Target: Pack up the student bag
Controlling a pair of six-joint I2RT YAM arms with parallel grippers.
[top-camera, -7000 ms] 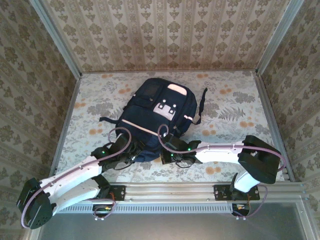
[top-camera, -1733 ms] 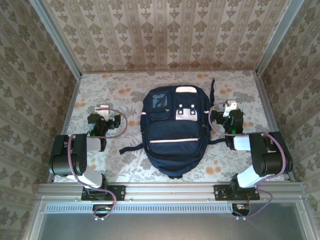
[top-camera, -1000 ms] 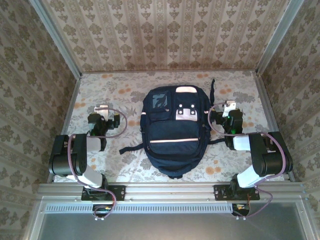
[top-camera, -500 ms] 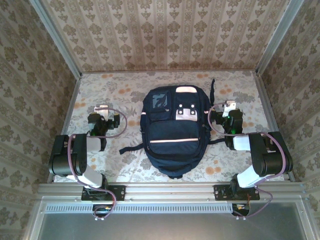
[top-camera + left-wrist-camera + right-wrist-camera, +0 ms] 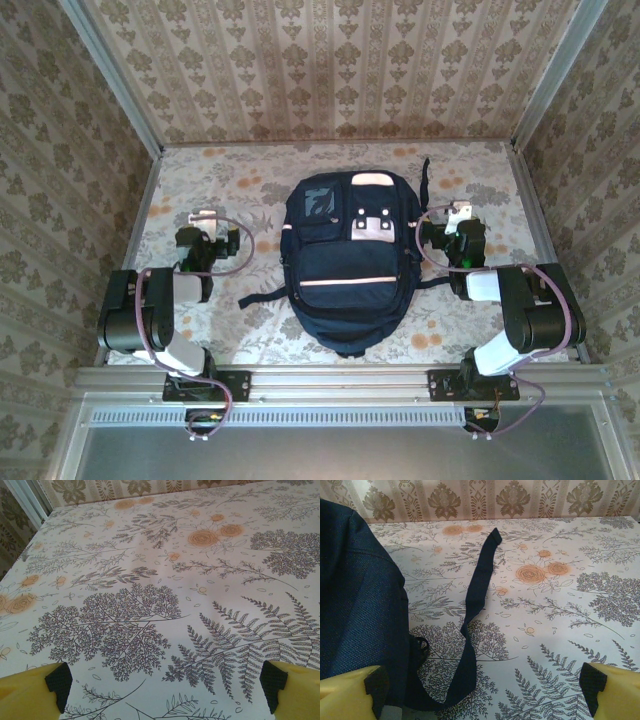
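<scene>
The student bag (image 5: 350,265), navy with pale pink stripes and pink-white patches, lies flat and front up in the middle of the table. My left gripper (image 5: 204,216) rests to its left, apart from it, open over bare floral cloth (image 5: 166,687) with nothing between its fingers. To the bag's right, my right gripper (image 5: 459,211) is open too. In the right wrist view the bag's side (image 5: 355,605) sits at the left. A dark strap (image 5: 477,595) trails across the cloth ahead of the open right gripper (image 5: 485,687), which holds nothing.
The floral tablecloth (image 5: 200,180) is bordered by patterned walls at the back and both sides. A metal rail (image 5: 340,380) runs along the near edge. One strap end (image 5: 424,170) sticks out towards the back right and another strap (image 5: 262,296) lies left of the bag.
Since the earliest frame both arms have pulled back from the bag's near end to its sides, and the bag now lies straight. Over the last second nothing has moved.
</scene>
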